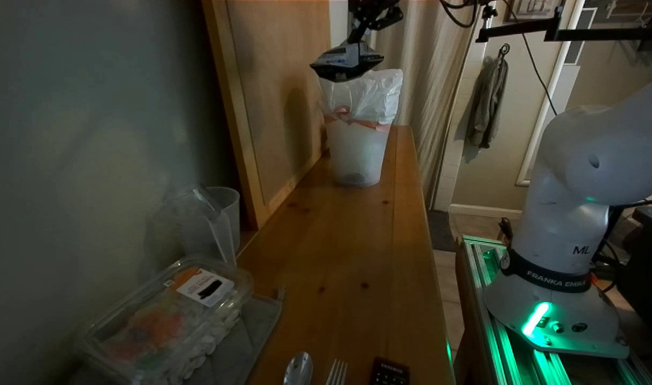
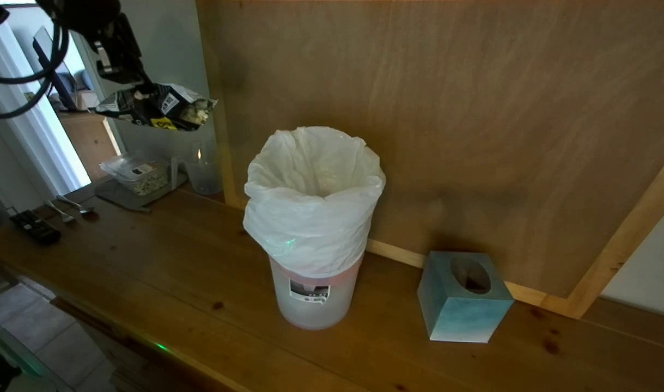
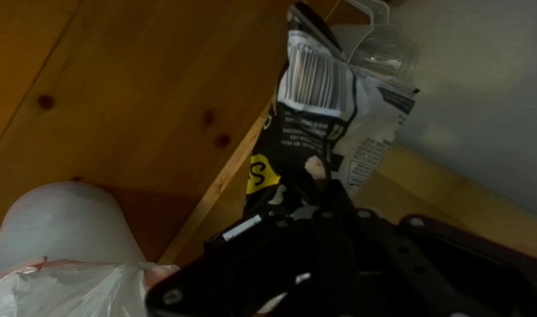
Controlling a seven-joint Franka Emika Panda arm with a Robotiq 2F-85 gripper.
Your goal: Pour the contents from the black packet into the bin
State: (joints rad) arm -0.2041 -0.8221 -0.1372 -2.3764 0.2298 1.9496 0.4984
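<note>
Black packet (image 3: 314, 121), partly behind the gripper (image 3: 319, 191), wrist view.

White arm (image 1: 577, 176) marked ML, black FRANKA EMIKA band (image 1: 555, 279), black screw-studded gripper (image 3: 319, 193), black cables (image 2: 7, 81)

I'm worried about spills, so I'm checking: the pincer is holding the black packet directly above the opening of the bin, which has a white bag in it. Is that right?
Not directly above: an exterior view shows the pincer holding the black packet off to one side of the bin, which does have a white bag in it.
</note>
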